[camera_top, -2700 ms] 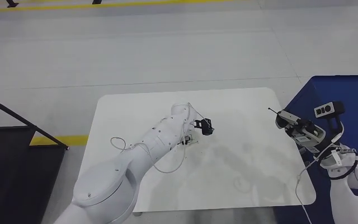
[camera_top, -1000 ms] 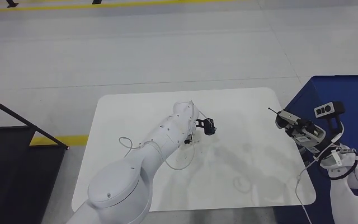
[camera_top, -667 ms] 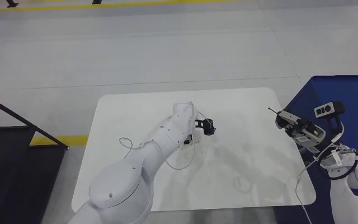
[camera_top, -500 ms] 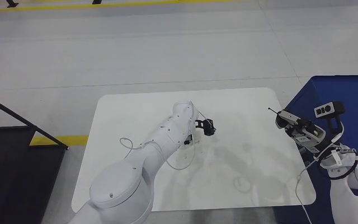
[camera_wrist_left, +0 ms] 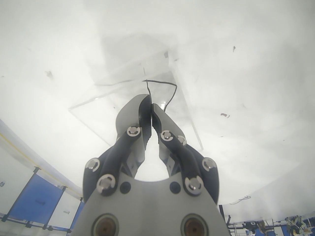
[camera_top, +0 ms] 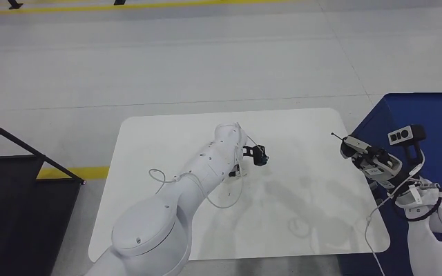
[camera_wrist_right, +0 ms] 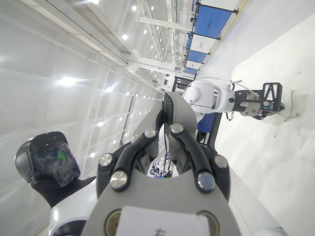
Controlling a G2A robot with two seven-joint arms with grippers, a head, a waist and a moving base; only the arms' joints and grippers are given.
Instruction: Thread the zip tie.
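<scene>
Found the left gripper (camera_wrist_left: 150,104) out near the middle of the table (camera_top: 311,228), fingers pressed together and pinching one end of the zip tie (camera_wrist_left: 160,82). Traced the tie from there: straight out past the tips, a sharp bend, across, then back toward the gripper and down onto a clear block (camera_wrist_left: 118,92) sitting on the table just beyond the fingertips. Made a small hoop, basically, with the other end landing just beside the pinched one. Couldn't tell whether fixed to the block or loose. Pinned the next move on that little gap (two ends side by side, roughly parallel, apparently not joined yet). Spotted the right gripper (camera_top: 343,146) well apart, over by the right edge toward the far corner, squeezed shut too, with a thin dark strip (camera_top: 334,136) poking out. Couldn't identify it. Reckoned the left arm far nearer, so probably its job.
</scene>
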